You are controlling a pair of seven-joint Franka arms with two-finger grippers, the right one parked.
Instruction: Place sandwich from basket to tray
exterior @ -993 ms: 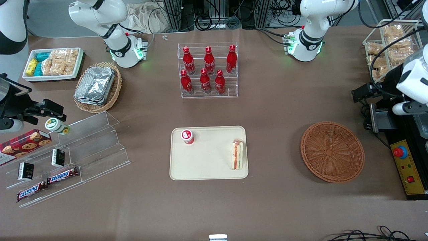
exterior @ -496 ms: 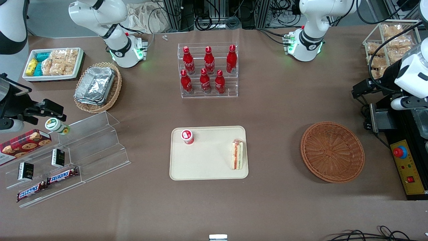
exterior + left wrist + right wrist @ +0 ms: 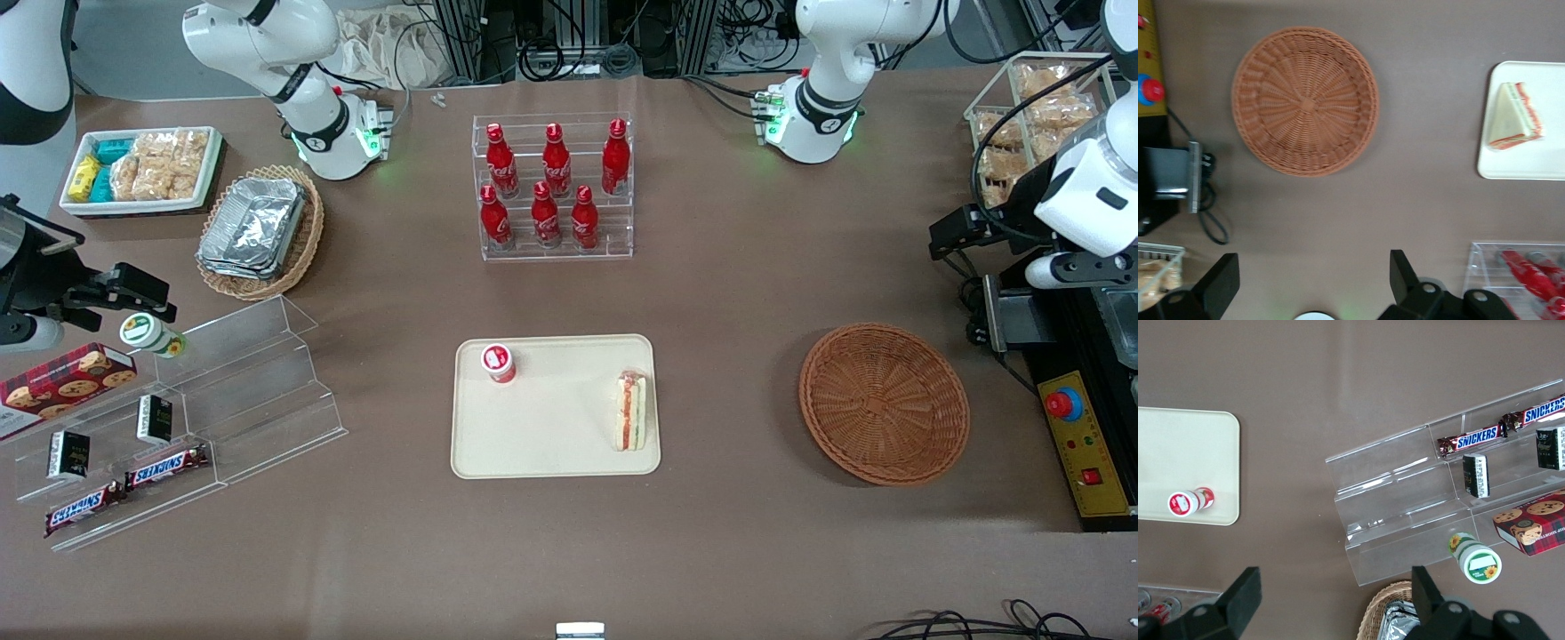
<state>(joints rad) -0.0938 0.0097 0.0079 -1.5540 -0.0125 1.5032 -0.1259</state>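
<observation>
The left arm's end effector (image 3: 1308, 283) hangs high over the bench toward the working arm's end, fingers (image 3: 1221, 283) spread wide apart, holding nothing, pointing downward.

Even, diffuse overhead light fills the scene, moderately bright, with no hard beams. The brown table (image 3: 756, 293) reads flat and matte, and shadows are soft and short: a faint dark rim hugs the basket (image 3: 884, 403) and the tray (image 3: 556, 406). Small white glints sit on the foil trays (image 3: 253, 227) and the clear shelves (image 3: 231, 391). Green status lights glow at the arm bases. The front view is sharp throughout. The left wrist view is softer, the sandwich (image 3: 1513, 117) slightly smeared, and the gripper (image 3: 1310, 283), jaws spread wide, shows as dark, blurred shapes against the table.
</observation>
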